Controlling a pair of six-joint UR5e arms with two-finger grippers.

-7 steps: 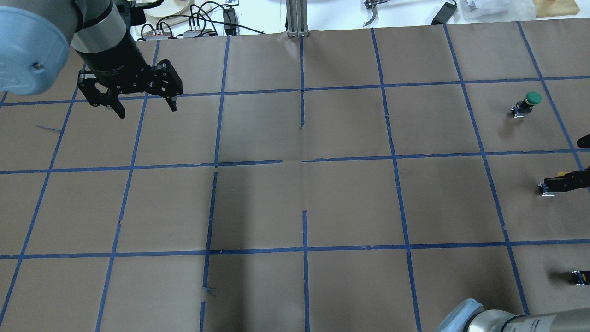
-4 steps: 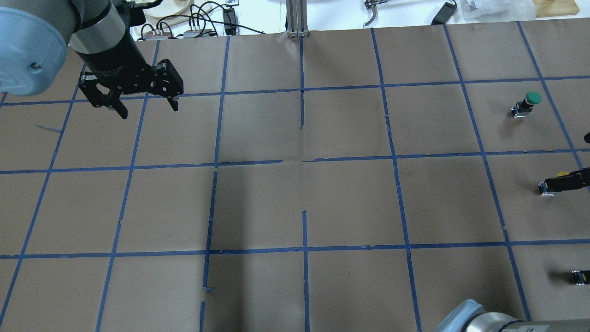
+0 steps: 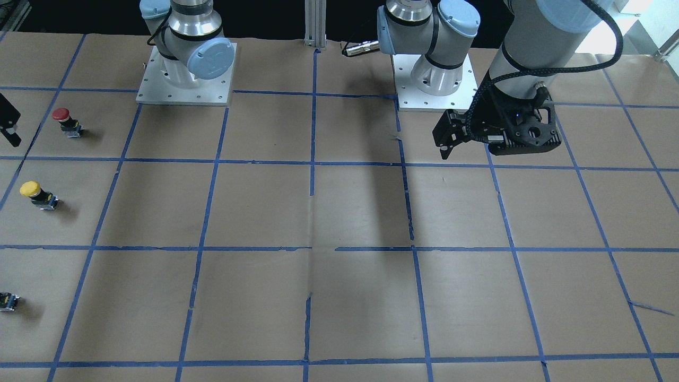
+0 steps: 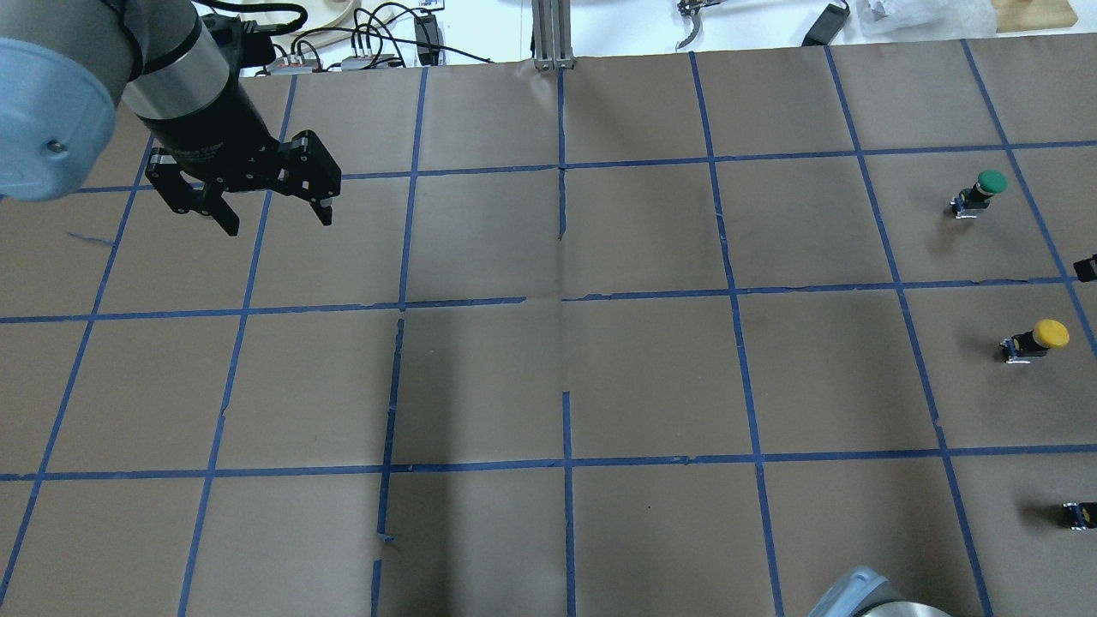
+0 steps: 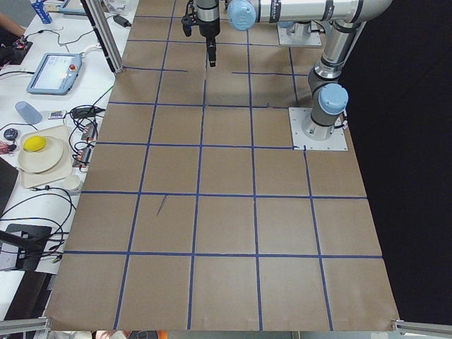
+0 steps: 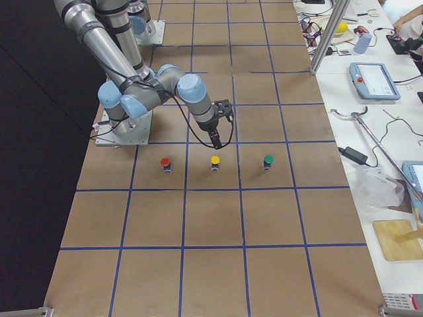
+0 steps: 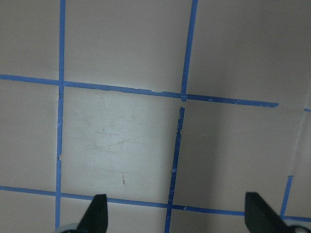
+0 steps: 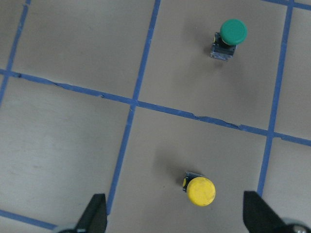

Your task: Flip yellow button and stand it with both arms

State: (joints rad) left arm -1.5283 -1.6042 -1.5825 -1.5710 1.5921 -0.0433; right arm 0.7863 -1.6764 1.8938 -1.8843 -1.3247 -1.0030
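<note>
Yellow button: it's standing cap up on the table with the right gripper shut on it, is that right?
Not quite. The yellow button is standing cap up on the table, but the right gripper is open and not touching it, as the right wrist-mounted view shows.

The left gripper (image 5: 210, 61) hangs pointing down above the blue-taped brown table (image 5: 226, 233).

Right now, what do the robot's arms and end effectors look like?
The left arm and right arm are silver-grey tubes with light blue joint caps. The left end effector and right end effector are black, angular and two-fingered. A black braided cable loops beside the left arm's wrist.
</note>
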